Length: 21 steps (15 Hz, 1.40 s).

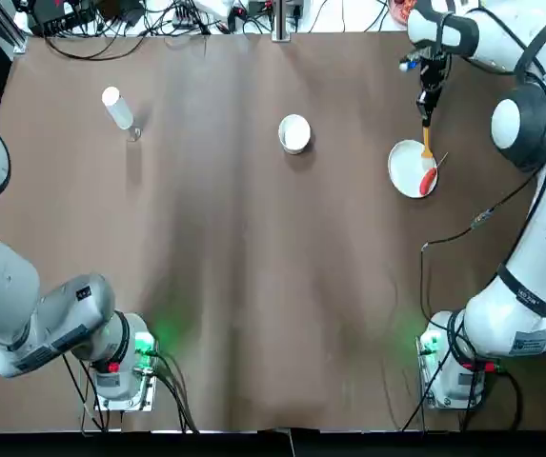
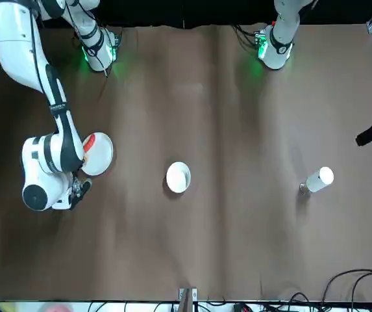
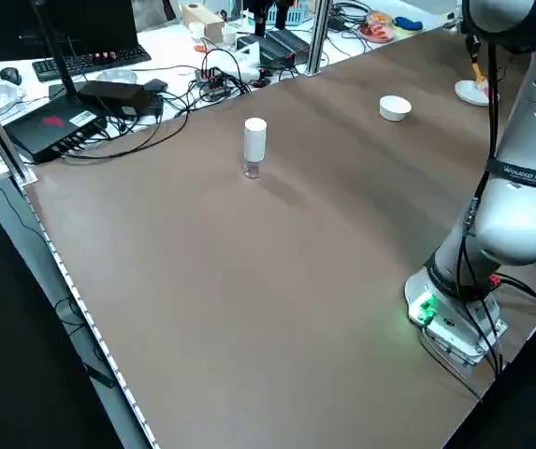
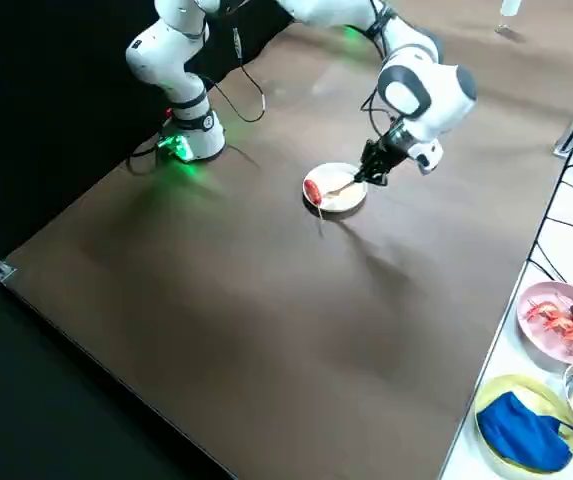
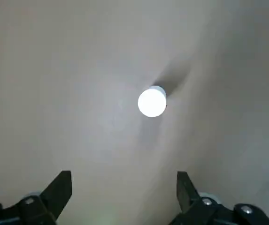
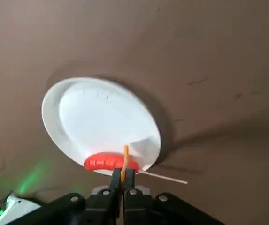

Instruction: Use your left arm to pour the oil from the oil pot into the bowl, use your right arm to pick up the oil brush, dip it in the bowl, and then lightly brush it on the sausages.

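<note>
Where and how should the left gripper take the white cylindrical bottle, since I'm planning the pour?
Best, probably, around the middle of the white cylindrical bottle, fingers level from its side: it stands upright, straight-walled, with a clear end at its base. The left gripper is open, bottle between and beyond its fingers.

The sausage [image 6: 107, 161] is red, the brush [image 1: 427, 145] is yellow-orange, the plate [image 6: 103, 124] and bowl [image 1: 294, 134] are white.
</note>
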### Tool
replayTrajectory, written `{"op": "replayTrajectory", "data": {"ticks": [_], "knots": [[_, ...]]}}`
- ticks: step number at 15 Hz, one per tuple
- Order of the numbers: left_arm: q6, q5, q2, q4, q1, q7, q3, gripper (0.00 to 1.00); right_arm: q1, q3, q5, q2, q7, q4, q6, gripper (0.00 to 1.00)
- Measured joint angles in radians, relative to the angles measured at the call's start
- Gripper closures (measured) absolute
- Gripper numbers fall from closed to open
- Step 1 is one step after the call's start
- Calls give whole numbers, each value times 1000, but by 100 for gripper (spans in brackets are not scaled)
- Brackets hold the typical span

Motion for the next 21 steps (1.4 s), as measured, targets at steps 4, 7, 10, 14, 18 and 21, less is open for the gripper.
{"op": "replayTrajectory", "data": {"ticks": [4,7,10,14,18,21], "knots": [[4,0,1,0,0,0,0,1,24,29,237,-25,164,77,-6,96],[13,0,1,0,0,0,0,1,76,44,474,-42,350,81,-6,96],[16,0,2,0,0,0,0,1,160,46,662,-36,533,77,102,96],[17,0,2,-1,0,0,0,1,272,47,756,14,791,55,382,96],[17,0,3,-1,0,0,0,1,300,46,776,59,885,47,460,96],[17,0,3,-1,-1,0,0,1,299,42,821,61,892,41,480,96]]}}
